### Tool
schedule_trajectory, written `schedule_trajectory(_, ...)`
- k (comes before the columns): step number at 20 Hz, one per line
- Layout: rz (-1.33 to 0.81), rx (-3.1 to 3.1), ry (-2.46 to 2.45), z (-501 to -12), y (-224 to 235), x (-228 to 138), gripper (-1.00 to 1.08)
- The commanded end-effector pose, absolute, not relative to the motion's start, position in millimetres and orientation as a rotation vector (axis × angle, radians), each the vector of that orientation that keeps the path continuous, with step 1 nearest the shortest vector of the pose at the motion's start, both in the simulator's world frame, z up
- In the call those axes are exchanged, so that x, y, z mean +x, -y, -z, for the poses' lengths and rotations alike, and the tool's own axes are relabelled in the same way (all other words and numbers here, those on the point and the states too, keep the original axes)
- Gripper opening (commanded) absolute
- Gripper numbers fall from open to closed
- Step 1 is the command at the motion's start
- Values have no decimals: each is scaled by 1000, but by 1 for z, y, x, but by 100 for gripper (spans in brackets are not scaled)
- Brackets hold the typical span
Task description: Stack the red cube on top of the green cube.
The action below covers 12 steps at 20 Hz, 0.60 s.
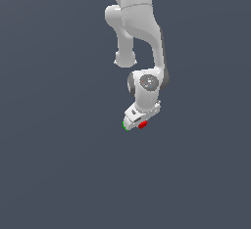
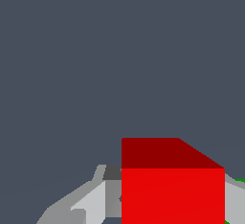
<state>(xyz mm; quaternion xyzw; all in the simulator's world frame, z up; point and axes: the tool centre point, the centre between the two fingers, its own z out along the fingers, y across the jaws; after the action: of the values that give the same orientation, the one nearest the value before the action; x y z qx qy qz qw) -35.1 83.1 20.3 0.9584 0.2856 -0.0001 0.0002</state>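
Note:
In the wrist view the red cube (image 2: 172, 189) fills the space between my two fingers. One finger (image 2: 98, 201) lies against one of its sides and the other (image 2: 235, 199) against the opposite side. My gripper (image 1: 134, 122) is shut on it. In the exterior view the red cube (image 1: 142, 124) peeks out from under the hand on the exterior view's right. The green cube (image 1: 125, 125) shows as a small sliver on the exterior view's left of the hand, close beside it. In the wrist view only thin slivers of the green cube (image 2: 239, 181) show past one finger. I cannot tell whether the red cube is off the floor.
The white arm (image 1: 139, 32) reaches down from the top of the exterior view. The plain dark grey floor (image 1: 59, 164) lies all around, with no other objects in view.

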Motion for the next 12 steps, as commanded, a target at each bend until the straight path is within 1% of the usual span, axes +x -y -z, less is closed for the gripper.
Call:
schedule_trajectory(1, 0, 3010, -897, -21, -83, -35, -100)
schedule_trajectory(7, 0, 3010, -897, -35, -83, -36, -100)
schedule_trajectory(12, 0, 3010, -898, -64, -83, -36, -100)
